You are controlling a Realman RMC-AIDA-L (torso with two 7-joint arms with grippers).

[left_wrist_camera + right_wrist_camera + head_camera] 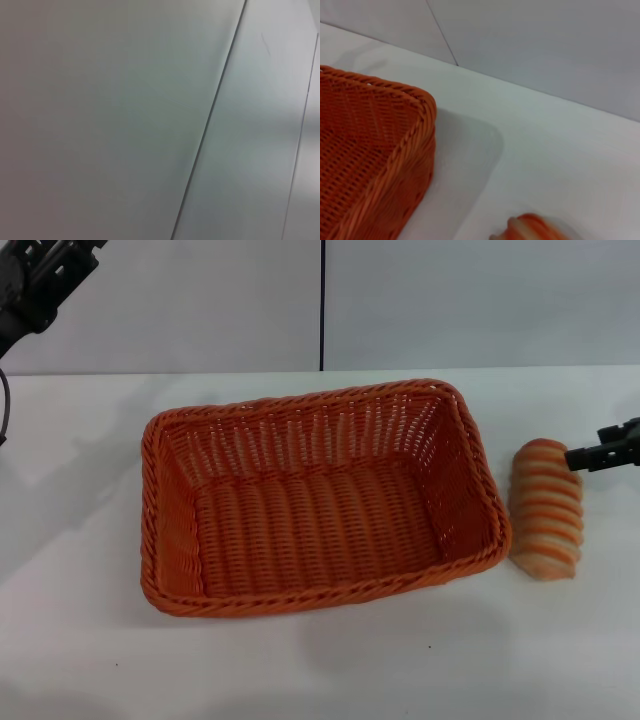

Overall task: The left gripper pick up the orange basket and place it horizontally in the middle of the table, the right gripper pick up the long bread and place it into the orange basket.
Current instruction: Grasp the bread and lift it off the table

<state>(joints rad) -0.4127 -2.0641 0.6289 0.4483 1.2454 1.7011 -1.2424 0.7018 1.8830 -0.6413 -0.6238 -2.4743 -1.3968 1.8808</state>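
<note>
Orange basket (320, 500) mid table (80, 640), empty; long bread (546, 510) at 3 o'clock. Right gripper (585, 458) by bread's far end, fingers look apart. Left gripper (40, 280) raised at 10 o'clock, finger state can't tell.

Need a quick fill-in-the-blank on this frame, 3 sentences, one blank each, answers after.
1. The orange basket sits on the table and holds ____.
2. The long bread lies on the table on the robot's ____ side of the basket.
3. The right gripper is near the bread's far end; the left gripper is raised at the far ____ corner of the head view.

Answers: nothing; right; left
</note>
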